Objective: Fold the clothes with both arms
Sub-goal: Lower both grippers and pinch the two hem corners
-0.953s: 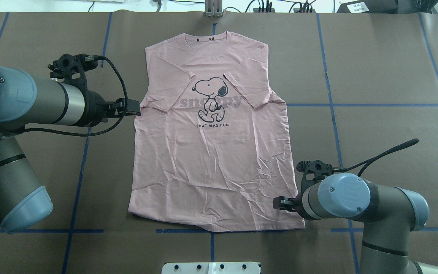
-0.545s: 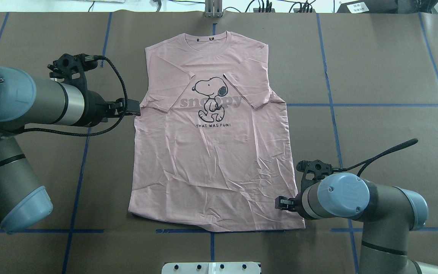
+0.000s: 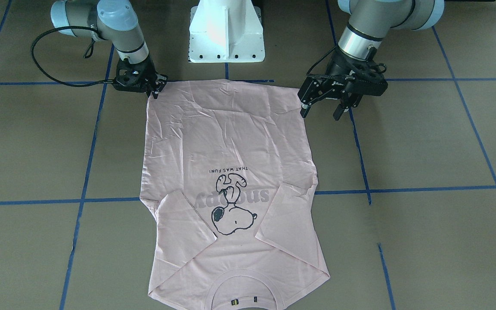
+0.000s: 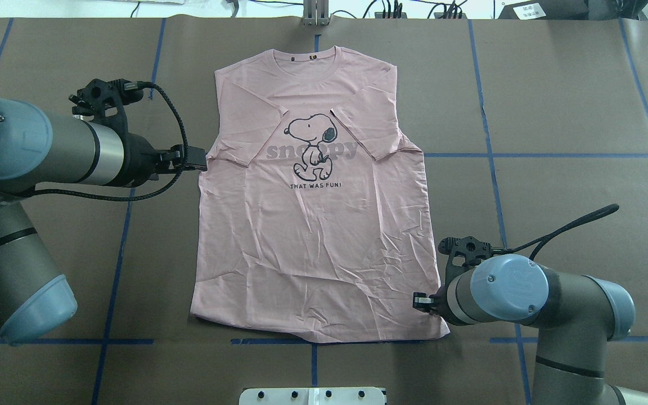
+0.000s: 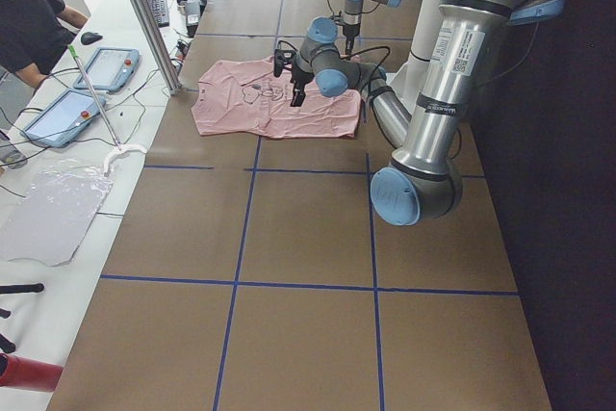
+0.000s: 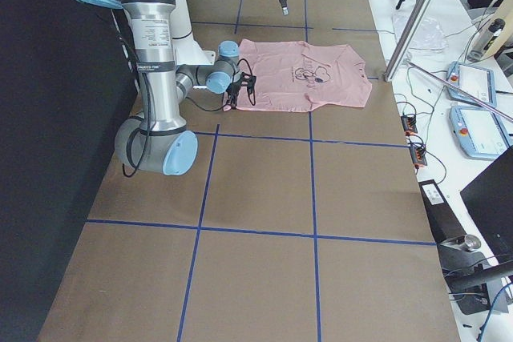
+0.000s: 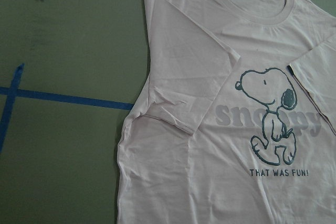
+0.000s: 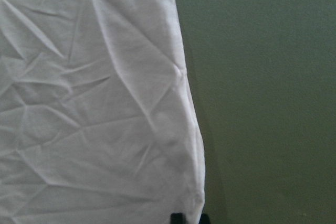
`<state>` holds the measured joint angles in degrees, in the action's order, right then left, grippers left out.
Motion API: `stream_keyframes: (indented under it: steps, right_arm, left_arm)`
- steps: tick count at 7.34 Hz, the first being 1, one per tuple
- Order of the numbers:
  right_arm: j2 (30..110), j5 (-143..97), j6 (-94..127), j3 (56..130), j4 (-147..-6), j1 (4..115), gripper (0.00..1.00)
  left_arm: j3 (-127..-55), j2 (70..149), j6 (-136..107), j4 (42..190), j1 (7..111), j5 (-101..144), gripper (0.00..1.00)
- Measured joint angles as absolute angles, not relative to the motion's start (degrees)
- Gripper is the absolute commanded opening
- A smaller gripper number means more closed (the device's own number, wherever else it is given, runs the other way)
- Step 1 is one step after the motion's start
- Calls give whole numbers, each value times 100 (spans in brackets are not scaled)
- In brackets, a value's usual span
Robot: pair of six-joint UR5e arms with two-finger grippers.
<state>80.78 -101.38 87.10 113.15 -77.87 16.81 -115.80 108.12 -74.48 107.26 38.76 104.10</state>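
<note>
So, the left gripper (image 3: pixel 320 113) hangs above the table (image 4: pixel 554 112) just beside the shirt (image 4: pixel 313 242), about level with a sleeve, jaws wide apart and holding nothing. The shirt lies flat in the middle, print up, collar away from the robot, with both sleeves (image 4: pixel 245 135) already folded in over the chest. Over on the right, the right gripper (image 3: pixel 156 88) is down at the near hem corner (image 3: pixel 151 97). Its jaws are still closing on the fabric, though its wrist view only shows the very tips. My read: this is the grab-the-edges step, half done. Next, the left one needs to drop and take a hold on its own side, then both lift together so the fold comes out even. Around it there's blue tape (image 4: pixel 490 140), the white base (image 3: pixel 226 30) just behind the hem, and a person (image 5: pixel 29 16) and tablets (image 5: pixel 104 69) beyond the far edge. The right arm's cable (image 3: pixel 43 73) loops near the hem and could drag cloth, I guess.
</note>
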Motion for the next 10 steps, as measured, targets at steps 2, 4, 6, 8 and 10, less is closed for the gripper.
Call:
stream_keyframes:
  steps: [2,4,6,8,10]
  right_arm:
    - [8075,-10139,8712,11355,-7785,1681,0]
    - [8075,-10110,8716,11430,-7779,1685,0]
    - [8083,-10105,8711,11622,-7778,1738,0]
    - [8085,-10106,8710,11793,-7779,1808,0]
    - [8083,-10100,8708,11872,-7773,1841,0]
  left_arm:
    - [-11574,10811,-7445,10723,3874,10407,100]
    - [-11563,10781,-7452,10722,3861,10390,100]
    - [-11568,10645,-7885,10703,3576,10310,100]
    - [-11619,10399,-8901,10683,2879,9913,100]
    - [-11659,10275,-9583,10300,2109,9406,98]
